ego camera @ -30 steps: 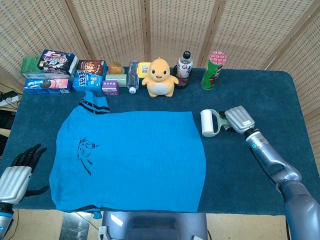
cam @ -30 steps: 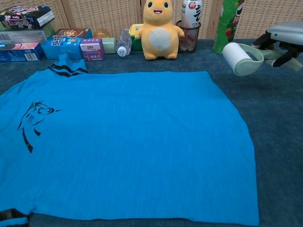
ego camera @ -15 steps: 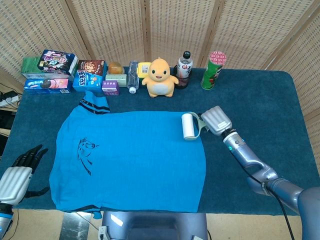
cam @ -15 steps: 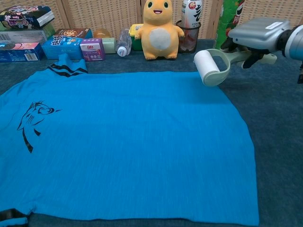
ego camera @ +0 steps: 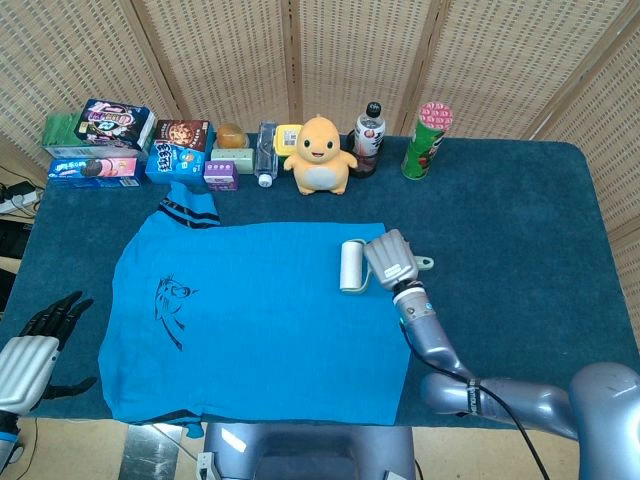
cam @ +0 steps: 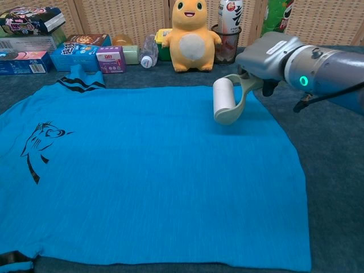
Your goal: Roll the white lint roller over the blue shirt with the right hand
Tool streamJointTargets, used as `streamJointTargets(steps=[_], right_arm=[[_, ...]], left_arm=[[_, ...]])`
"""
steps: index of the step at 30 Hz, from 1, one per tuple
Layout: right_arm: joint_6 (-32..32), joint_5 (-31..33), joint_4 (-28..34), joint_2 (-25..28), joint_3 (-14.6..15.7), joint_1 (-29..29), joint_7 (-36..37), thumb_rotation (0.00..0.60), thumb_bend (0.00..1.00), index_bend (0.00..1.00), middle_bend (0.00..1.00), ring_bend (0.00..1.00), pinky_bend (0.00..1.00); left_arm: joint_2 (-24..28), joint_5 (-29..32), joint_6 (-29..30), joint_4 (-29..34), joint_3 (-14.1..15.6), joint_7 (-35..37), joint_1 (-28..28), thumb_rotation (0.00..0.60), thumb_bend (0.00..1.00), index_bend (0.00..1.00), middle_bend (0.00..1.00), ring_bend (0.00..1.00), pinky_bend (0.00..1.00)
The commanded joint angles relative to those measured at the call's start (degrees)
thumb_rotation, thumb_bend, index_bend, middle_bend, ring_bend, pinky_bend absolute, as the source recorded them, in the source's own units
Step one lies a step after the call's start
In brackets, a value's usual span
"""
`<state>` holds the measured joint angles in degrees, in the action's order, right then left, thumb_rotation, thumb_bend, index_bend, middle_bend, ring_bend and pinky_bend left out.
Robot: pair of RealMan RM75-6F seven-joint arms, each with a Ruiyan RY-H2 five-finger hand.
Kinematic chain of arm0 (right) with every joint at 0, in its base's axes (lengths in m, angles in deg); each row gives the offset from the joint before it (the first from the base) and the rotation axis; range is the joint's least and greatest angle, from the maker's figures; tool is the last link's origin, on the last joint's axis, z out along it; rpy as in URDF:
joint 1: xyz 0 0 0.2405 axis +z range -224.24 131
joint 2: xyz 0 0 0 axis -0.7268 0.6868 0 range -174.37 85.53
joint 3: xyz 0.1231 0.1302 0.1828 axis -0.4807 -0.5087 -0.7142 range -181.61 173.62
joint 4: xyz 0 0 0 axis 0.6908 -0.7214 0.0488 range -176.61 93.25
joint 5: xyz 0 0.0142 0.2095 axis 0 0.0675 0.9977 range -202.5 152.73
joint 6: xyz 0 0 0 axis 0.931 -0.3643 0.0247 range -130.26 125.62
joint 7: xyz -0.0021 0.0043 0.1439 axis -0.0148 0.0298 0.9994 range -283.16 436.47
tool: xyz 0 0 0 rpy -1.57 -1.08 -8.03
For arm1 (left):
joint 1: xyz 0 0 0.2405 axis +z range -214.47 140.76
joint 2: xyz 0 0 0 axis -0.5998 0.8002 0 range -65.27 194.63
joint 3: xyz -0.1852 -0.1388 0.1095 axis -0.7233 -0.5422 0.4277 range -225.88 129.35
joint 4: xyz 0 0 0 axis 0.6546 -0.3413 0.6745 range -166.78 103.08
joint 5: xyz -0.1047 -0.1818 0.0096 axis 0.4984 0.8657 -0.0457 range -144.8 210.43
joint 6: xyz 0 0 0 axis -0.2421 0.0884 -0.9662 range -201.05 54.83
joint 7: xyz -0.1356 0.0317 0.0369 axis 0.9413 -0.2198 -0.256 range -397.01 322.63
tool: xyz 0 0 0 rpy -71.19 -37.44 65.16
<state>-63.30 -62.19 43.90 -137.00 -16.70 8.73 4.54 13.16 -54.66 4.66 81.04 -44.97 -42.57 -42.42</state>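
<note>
The blue shirt [ego camera: 260, 310] [cam: 148, 170] lies flat on the dark blue table, collar end toward the left. My right hand [ego camera: 392, 260] [cam: 273, 54] grips the handle of the white lint roller [ego camera: 353, 266] [cam: 224, 98]. The roller head is over the shirt's upper right part, just above the cloth or touching it; I cannot tell which. My left hand [ego camera: 35, 345] hovers at the table's front left edge, fingers apart and holding nothing, beside the shirt's sleeve.
Along the back edge stand snack boxes [ego camera: 100, 140], a small bottle [ego camera: 265, 152], a yellow plush toy [ego camera: 320, 155] [cam: 191, 35], a drink bottle [ego camera: 368, 138] and a green chips can [ego camera: 424, 140]. A wicker screen stands behind the table.
My right hand has carried the lint roller leftward and forward, from the bare table right of the shirt onto the shirt's upper right area. The left hand has barely moved.
</note>
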Motion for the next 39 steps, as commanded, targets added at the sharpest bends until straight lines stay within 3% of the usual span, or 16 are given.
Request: streamJointTargets(steps=[1,5,11,20,23,32,39], right_arm=[[-5.6,10.1,4.1,-4.9,-1.7,5.1,-9.1,0.6,1.0,0.58,0.65,0.75,1.0],[-6.9,16.1,3.2,-8.0,-2.7,8.4,-13.3,0.6,1.0,0.58,0.65,0.75,1.0],[-7.1,20.0,1.9,-10.4,-3.7,11.1,-14.5,0.6,1.0,0.58,0.65,0.75,1.0],[-6.6,19.1,0.2,-10.0,-0.5,11.5,-13.6,0.6,1.0,0.58,0.65,0.75,1.0],[-5.9,17.1,0.2,-8.2,1.4,10.7,-12.2,0.6,1.0,0.58,0.65,0.75,1.0],[-3.5,1.8,-0.7,-1.2,11.5,5.3,-3.6,0.6,1.0,0.58,0.65,0.75,1.0],[-3.4,-8.5,-3.3,2.8,16.5,1.2,4.1,0.6,1.0,0.58,0.65,0.75,1.0]], left_arm=[[0.3,-0.2,-0.2,0.0,0.1,0.5,-0.1,0.6,0.09,0.0,0.0,0.0,0.09],[0.9,-0.4,0.0,-0.2,0.2,1.7,0.0,0.6,0.09,0.0,0.0,0.0,0.09],[1.4,-0.8,0.4,-0.4,0.2,3.1,0.2,0.6,0.09,0.0,0.0,0.0,0.09],[1.6,-1.1,0.1,-0.6,0.4,3.5,0.1,0.6,0.09,0.0,0.0,0.0,0.09],[1.5,-1.3,0.0,-0.5,0.5,3.3,0.0,0.6,0.09,0.0,0.0,0.0,0.09],[1.2,-1.5,0.0,-0.3,0.7,2.3,0.1,0.6,0.09,0.0,0.0,0.0,0.09],[0.8,-1.2,-0.3,-0.1,0.7,1.2,0.1,0.6,0.09,0.0,0.0,0.0,0.09]])
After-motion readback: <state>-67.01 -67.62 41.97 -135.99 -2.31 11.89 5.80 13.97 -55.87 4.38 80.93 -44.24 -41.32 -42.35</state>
